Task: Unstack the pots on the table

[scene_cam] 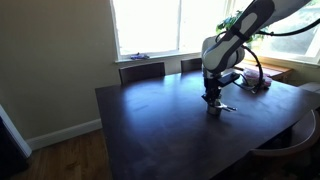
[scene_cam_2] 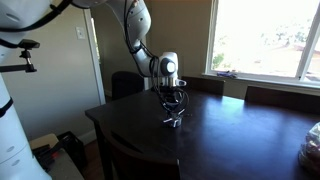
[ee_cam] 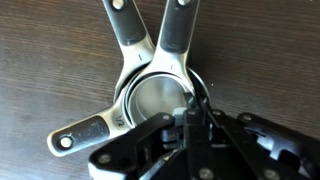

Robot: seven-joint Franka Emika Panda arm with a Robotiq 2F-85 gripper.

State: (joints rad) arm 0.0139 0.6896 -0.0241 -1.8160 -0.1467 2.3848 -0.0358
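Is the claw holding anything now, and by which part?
Yes: the claw is shut on the rim of the stacked pots, at a spot away from their handles.

Three pots [ee_cam: 155,95] sit nested in one stack on the table [ee_cam: 40,60], directly under the fingers [ee_cam: 196,120]. The fingers are pinched together on the stack's rim, on its right side. Two handles [ee_cam: 178,30] fan out on the far side of the fingers, pointing away from them. A third handle [ee_cam: 85,132] lies to their left, angled back toward the wrist. In an exterior view, a chair [scene_cam: 142,70] stands past the table's far edge, to the left of the fingers.
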